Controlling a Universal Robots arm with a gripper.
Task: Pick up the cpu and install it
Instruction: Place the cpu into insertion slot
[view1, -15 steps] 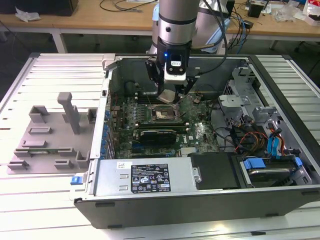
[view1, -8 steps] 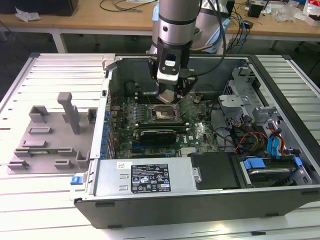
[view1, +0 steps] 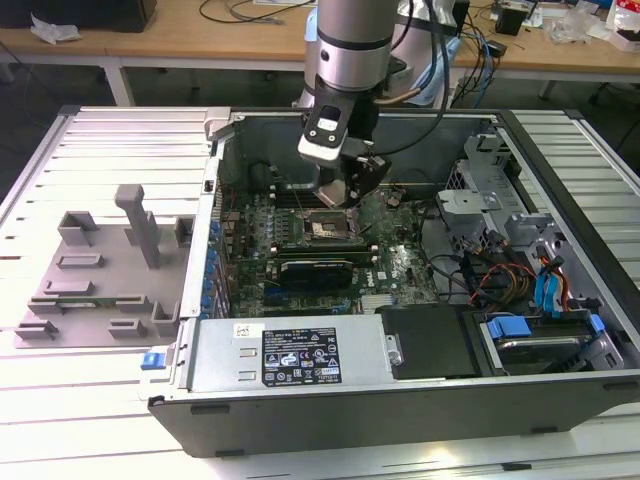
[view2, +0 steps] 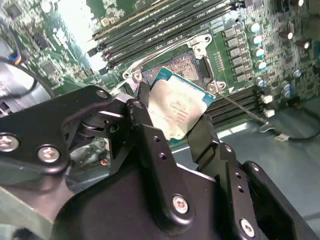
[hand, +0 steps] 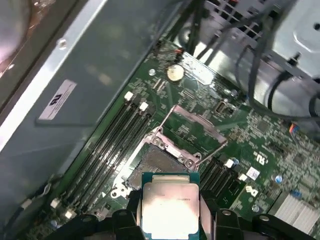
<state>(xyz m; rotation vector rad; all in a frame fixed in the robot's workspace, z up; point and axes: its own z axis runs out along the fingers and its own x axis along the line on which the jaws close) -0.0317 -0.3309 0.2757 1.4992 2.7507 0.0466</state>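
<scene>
The cpu (view2: 176, 111) (hand: 170, 205) is a flat silver square with a thin green rim, held between the black fingers (view2: 150, 145) of my gripper (view2: 172, 112). It hangs tilted just above the open black socket (view2: 177, 67) (hand: 155, 162) on the green motherboard (view1: 395, 265), and I see a gap between chip and socket. The socket's metal frame (hand: 197, 127) stands flipped open. In the exterior view my gripper (view1: 350, 195) is low inside the computer case, over the socket (view1: 328, 228).
Memory slots (hand: 107, 145) flank the socket on both sides. Cables and drive cages (view1: 520, 250) fill the case toward the exterior view's right. A grey fixture block (view1: 110, 265) sits on the slatted table at the exterior view's left. The case wall (hand: 65, 90) runs close by.
</scene>
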